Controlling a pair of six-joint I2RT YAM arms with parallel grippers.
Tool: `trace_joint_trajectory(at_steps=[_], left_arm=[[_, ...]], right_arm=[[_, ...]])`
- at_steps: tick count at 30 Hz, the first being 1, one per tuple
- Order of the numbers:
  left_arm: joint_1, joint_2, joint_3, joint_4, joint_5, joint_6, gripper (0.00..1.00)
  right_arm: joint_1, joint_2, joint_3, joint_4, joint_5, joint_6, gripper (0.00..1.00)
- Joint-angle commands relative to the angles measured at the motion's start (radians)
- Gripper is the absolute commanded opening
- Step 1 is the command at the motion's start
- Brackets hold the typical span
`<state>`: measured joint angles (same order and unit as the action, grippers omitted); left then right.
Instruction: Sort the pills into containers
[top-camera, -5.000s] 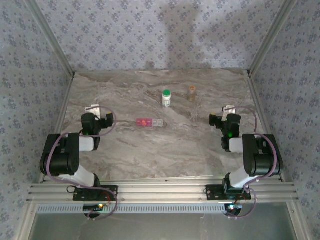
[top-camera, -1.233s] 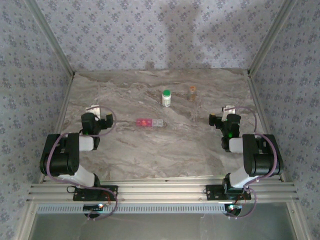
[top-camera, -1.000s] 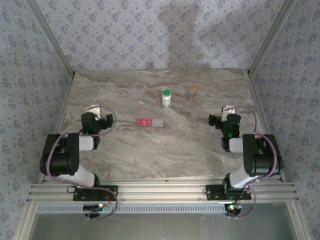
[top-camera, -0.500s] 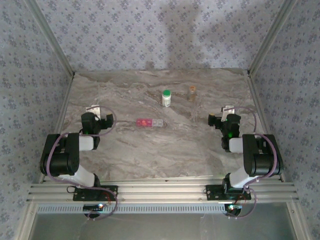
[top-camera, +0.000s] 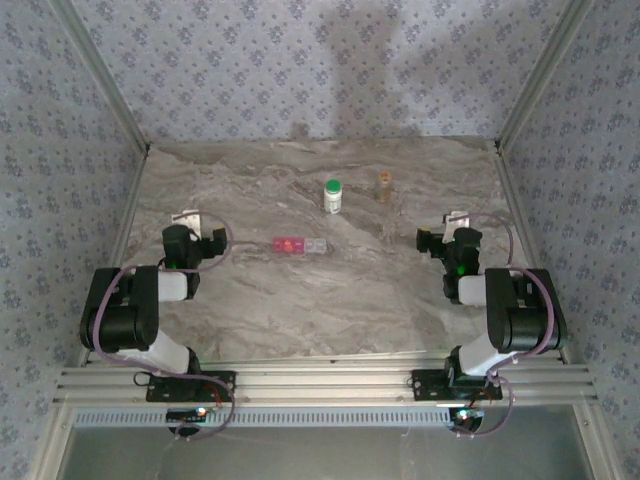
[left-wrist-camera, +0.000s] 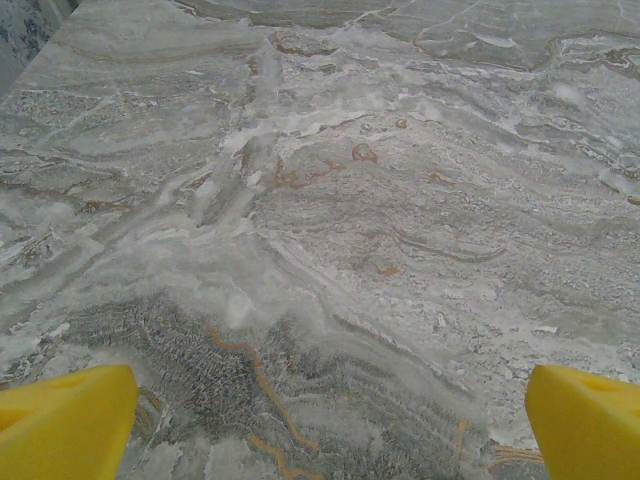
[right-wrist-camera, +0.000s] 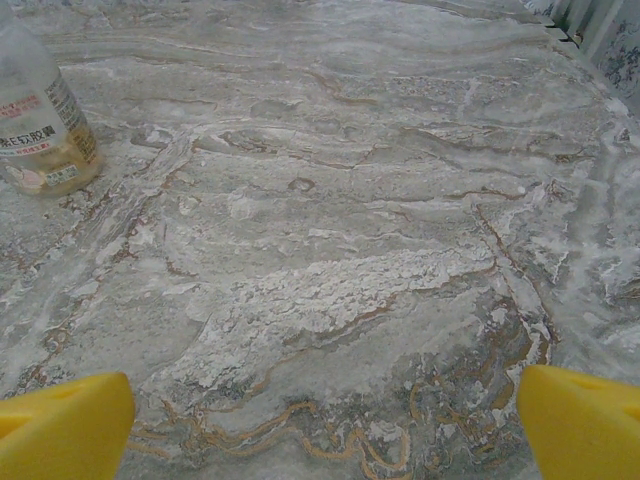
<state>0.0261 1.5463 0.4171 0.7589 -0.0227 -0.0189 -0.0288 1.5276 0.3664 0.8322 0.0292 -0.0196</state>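
Note:
Three containers stand on the marble table (top-camera: 300, 300). The white bottle with a green cap (top-camera: 333, 196) is upright at the back centre. The small amber-tinted vial (top-camera: 384, 185) stands to its right, and in the right wrist view the vial (right-wrist-camera: 40, 120) is at the far left. The pink-and-clear strip case (top-camera: 298, 245) lies flat in the middle. Amber pills are in view in the bottom of the vial. My left gripper (top-camera: 193, 224) rests low at the left, open, its yellow fingertips (left-wrist-camera: 60, 425) wide apart over bare marble. My right gripper (top-camera: 447, 226) is at the right, open and empty, its fingertips (right-wrist-camera: 585, 420) spread.
Patterned walls with metal posts (top-camera: 110, 95) close in the table on the left, back and right. An aluminium rail (top-camera: 320, 385) runs along the near edge and carries both arm bases. Bare marble lies between each gripper and the containers.
The right wrist has turned very slightly to the left. The left arm and the three containers have not moved.

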Motion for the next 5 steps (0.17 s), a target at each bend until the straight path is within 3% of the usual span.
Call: trace_joint_trajectory(at_steps=[1, 5], left_arm=[[0.002, -0.016, 0.011, 0.023, 0.012, -0.006, 0.99], [-0.004, -0.016, 0.011, 0.023, 0.0, -0.004, 0.99]], right_arm=[[-0.015, 0.002, 0.035, -0.033, -0.025, 0.0, 1.0], [0.02, -0.006, 0.005, 0.017, 0.008, -0.031, 1.0]])
